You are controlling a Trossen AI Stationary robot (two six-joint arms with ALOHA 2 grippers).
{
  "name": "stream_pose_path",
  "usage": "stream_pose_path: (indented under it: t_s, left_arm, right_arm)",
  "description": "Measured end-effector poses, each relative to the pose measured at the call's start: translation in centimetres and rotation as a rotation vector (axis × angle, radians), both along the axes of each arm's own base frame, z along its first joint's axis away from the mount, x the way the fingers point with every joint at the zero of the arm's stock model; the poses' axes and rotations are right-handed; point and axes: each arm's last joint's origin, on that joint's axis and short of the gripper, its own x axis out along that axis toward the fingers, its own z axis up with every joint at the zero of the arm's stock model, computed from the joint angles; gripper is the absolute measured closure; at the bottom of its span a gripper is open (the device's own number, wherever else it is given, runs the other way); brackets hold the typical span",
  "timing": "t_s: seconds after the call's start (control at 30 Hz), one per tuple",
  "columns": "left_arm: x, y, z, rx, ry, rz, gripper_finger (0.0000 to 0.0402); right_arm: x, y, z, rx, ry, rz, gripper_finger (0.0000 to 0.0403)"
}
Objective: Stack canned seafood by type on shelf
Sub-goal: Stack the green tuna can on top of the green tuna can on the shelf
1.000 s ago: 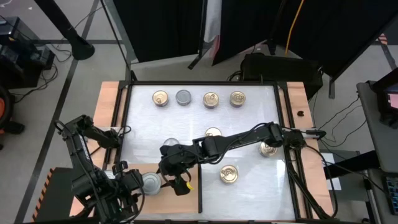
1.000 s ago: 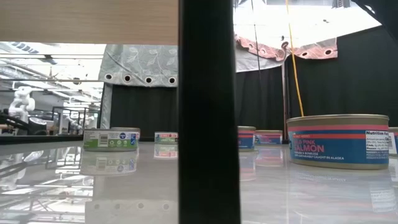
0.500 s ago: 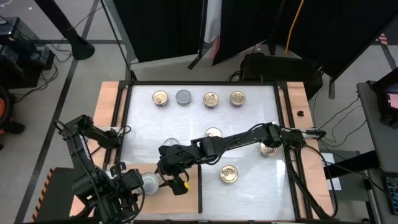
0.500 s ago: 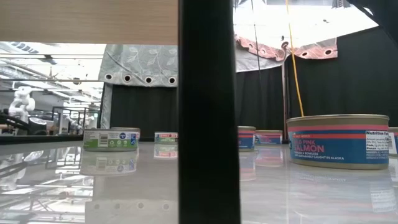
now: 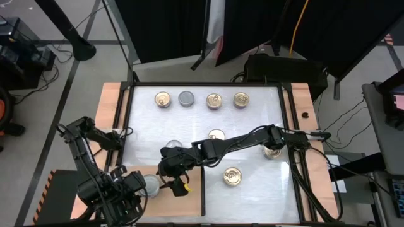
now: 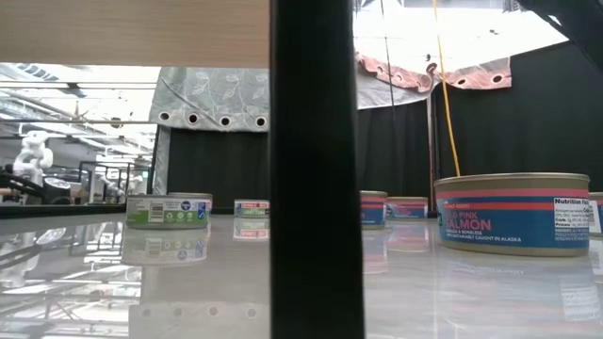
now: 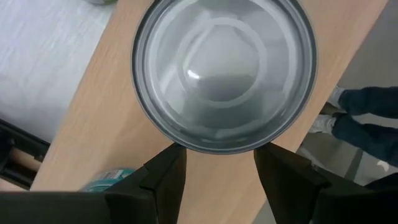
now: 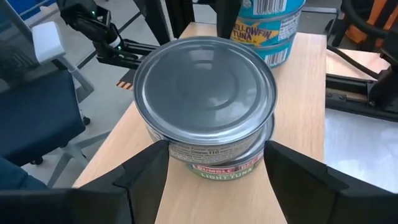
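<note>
place: lab/studio; evidence: black curtains (image 5: 170, 28); floor cables (image 5: 344, 123); light stand (image 5: 76, 41)

I see a white tabletop (image 5: 252, 126) with four tins in a row along its far side (image 5: 163, 99), more tins nearer the middle (image 5: 231, 176), and a light wooden shelf board (image 5: 189, 200) at the near edge carrying a silver-lidded tin (image 5: 151, 185).
</note>
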Motion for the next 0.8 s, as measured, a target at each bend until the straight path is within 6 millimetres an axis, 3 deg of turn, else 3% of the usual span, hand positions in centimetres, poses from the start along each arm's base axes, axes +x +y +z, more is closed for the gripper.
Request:
stream_pose_path:
  t_s: [0.33, 0.53, 0.67, 0.8]
  left_arm:
    - [-0.2, -0.1, -1.5, -0.011, 0.092, 0.095, 0.0208]
    - [0.1, 0.1, -1.3, -0.039, 0.117, 0.113, 0.0208]
    - [-0.1, -0.1, 0.2, -0.134, 0.151, 0.101, 0.0208]
    - [-0.7, 0.6, 2.8, -0.236, 0.118, 0.11, 0.0208]
  right_arm:
    - [0.2, -0.1, -0.1, -0.021, -0.014, -0.044, 0.0149]
    - [0.2, -0.1, -0.1, -0.019, -0.011, -0.038, 0.0149]
    - [-0.8, -0.5, 1.7, -0.006, -0.009, -0.018, 0.0149]
    - [-3.2, -1.8, 5.8, 0.001, -0.025, -0.027, 0.0149]
